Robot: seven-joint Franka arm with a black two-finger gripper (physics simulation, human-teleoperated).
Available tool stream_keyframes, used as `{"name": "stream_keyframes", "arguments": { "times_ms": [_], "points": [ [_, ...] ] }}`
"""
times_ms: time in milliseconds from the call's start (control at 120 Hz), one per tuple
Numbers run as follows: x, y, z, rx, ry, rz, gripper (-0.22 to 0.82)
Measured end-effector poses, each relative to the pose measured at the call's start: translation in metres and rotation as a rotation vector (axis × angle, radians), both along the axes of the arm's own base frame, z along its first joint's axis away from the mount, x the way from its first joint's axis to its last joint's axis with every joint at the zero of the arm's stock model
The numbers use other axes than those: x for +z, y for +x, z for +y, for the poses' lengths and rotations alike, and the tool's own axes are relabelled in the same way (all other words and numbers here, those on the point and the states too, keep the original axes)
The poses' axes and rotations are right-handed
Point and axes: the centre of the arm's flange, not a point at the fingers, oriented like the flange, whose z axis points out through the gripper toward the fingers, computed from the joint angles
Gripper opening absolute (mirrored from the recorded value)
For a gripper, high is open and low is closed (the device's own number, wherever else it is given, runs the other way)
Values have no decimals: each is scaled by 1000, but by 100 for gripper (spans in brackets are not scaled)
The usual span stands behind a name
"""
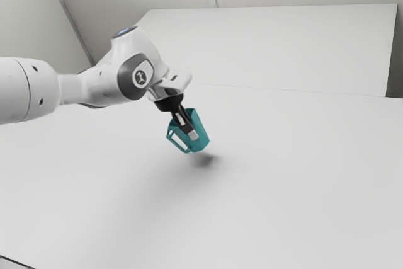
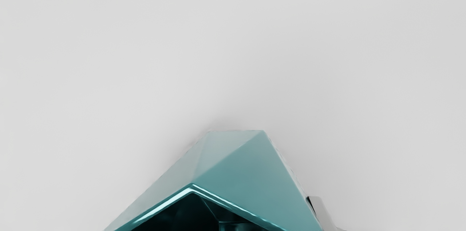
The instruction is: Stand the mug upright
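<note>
Exterior view: mug is in the gripper, tilted, mouth end up toward the hand, base down toward the table. Shadow sits just below the base with a slim gap, so I read it as held clear of the surface, not resting on it. Near finger lies along the outer wall; far one is behind the mug. Nothing else props it at that lean, so I call it a closed grip on the body, walls pinched from two sides. Handle sticks out toward the exterior view's left, out of the pinch. Sensible: fingers bear on the body and the base is free to land.

Wrist view: rim and dark inside face the camera, fingertip against or just beside the outer wall. Can't confirm the other contact from here. Outside hold leaves the mouth unobstructed.

Not upright as held. My call: take out the lean, lower until the base sits flat, then release. Risk: letting go while tilted lands it on a base edge and it tips.
</note>
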Motion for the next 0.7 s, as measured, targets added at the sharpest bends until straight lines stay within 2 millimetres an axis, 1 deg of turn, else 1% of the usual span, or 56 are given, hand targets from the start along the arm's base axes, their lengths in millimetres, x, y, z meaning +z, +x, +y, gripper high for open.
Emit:
{"name": "stream_keyframes", "arguments": {
  "times_ms": [117, 350, 442, 700],
  "points": [
    [13, -4, 2, 31, 68, -9, -18],
    [23, -16, 12, 114, 166, -10, -18],
    [23, -21, 17, 143, 212, -11, -18],
    [10, -42, 28, 226, 311, 3, -18]
  ]
}}
